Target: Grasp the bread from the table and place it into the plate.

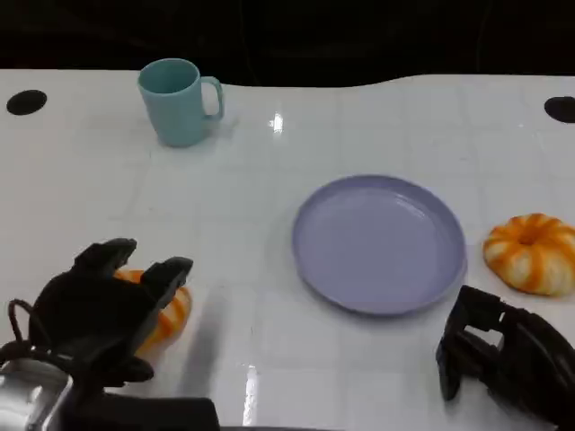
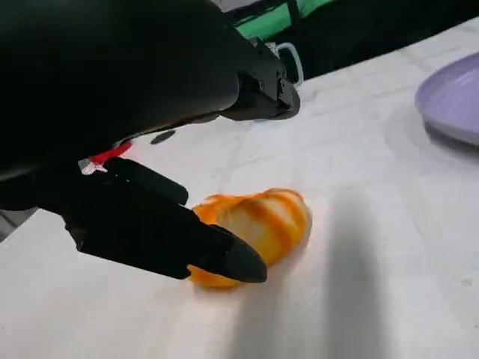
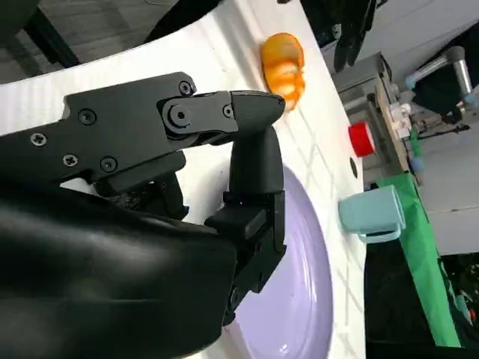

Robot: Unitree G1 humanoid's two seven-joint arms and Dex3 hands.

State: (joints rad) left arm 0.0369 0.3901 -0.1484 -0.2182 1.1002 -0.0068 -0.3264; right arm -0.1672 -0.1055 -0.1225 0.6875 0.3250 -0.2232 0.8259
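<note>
left hand [image 1: 108,305] is spread wide over the bread [image 2: 254,224] at the table's near-left, nothing gripped yet; risk: closing fingers shove the round loaf sideways instead of trapping it, well short of the plate [image 1: 377,244].

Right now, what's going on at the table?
The left robot hand is down over the bread near the front left of the table, fingers open above it, not yet gripping it. The bread sits on the table. The purple plate in the middle has nothing on it. The right robot hand hovers near the plate's front right, holding nothing. A second orange bread lies right of the plate, and a teal mug stands at the back.
</note>
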